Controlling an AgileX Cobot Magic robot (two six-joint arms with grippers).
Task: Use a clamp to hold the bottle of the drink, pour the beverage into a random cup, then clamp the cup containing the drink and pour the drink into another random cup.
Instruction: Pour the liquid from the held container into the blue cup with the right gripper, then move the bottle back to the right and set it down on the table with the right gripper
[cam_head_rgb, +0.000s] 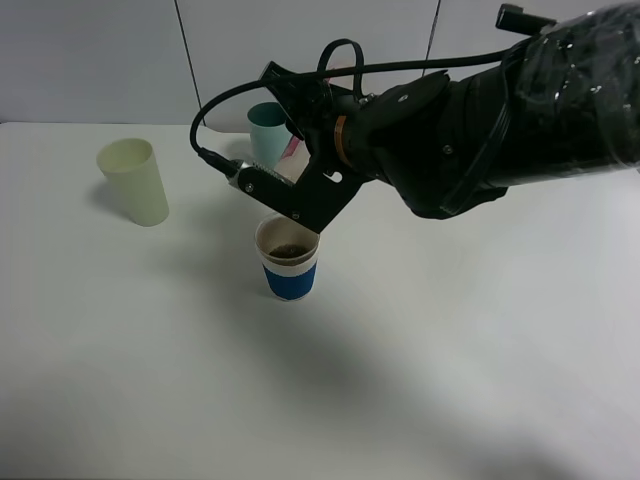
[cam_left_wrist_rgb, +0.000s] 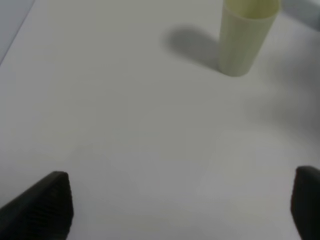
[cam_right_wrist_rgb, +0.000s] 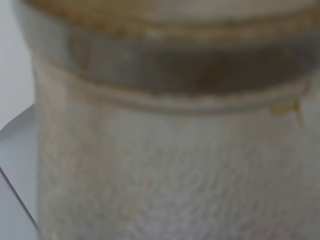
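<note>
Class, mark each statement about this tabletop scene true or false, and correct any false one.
1. The blue-banded cup has brown liquid inside. True.
2. The pale yellow-green tumbler lies on its side. False: it stands upright.
3. The right claw holds the bottle over the blue-banded cup. True.
4. The left claw grips the pale yellow-green tumbler. False: it is open and apart from it.

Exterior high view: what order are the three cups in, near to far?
blue-banded cup → pale yellow-green tumbler → teal tumbler
</note>
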